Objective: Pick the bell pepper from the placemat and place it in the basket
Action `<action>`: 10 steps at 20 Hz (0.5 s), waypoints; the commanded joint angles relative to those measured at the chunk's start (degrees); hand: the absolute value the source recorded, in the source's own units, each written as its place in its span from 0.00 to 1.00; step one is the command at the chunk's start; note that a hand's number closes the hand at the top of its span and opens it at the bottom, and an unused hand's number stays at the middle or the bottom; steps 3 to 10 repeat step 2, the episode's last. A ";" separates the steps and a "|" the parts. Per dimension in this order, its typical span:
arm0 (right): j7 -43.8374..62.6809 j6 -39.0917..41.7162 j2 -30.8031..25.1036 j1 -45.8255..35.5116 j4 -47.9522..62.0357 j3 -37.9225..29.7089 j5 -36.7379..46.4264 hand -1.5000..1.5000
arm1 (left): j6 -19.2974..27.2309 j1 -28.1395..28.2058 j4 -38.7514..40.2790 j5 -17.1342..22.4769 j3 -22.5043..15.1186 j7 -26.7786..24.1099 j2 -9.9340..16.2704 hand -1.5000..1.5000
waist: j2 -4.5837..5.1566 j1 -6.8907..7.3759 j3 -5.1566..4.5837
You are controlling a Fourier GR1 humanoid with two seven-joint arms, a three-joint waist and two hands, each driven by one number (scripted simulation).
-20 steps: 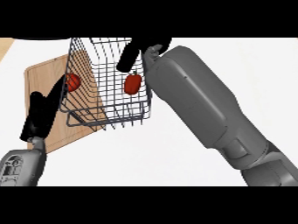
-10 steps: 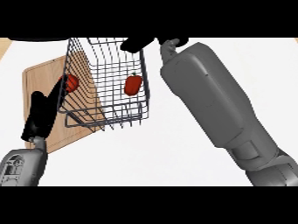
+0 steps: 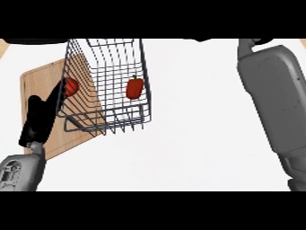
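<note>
No writing shows anywhere. A wire basket [image 3: 109, 85] stands on a white worktop [image 3: 195, 134], partly over a wooden placemat [image 3: 39, 81]. The pepper [image 3: 134, 88] sits inside the basket. The left hand [image 3: 41, 117] lies released on the placemat; the right hand's state I cannot tell.

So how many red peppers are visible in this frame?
1: one red pepper inside the wire basket; the red thing seen through its left side, over the wooden placemat, is round, like a tomato. Others could be hidden.

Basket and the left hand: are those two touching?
Cannot tell. In the head view the left hand overlaps the lower left wires of the basket, but this steep angle shows neither contact nor a gap plainly.
</note>
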 commanded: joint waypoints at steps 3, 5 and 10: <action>-4.81 7.48 -9.29 10.26 -9.02 -7.04 -8.06 0.00 | 0.57 0.38 -2.10 -0.37 -0.36 1.76 -0.33 0.50 | -0.10 -0.45 0.07; -4.81 7.48 -9.29 10.26 -9.02 -7.04 -8.06 0.00 | 0.57 0.38 -2.10 -0.37 -0.36 1.76 -0.33 0.50 | -0.10 -0.45 0.07; -4.81 7.48 -9.29 10.26 -9.02 -7.04 -8.06 0.00 | 0.57 0.38 -2.10 -0.37 -0.36 1.76 -0.33 0.50 | -0.10 -0.45 0.07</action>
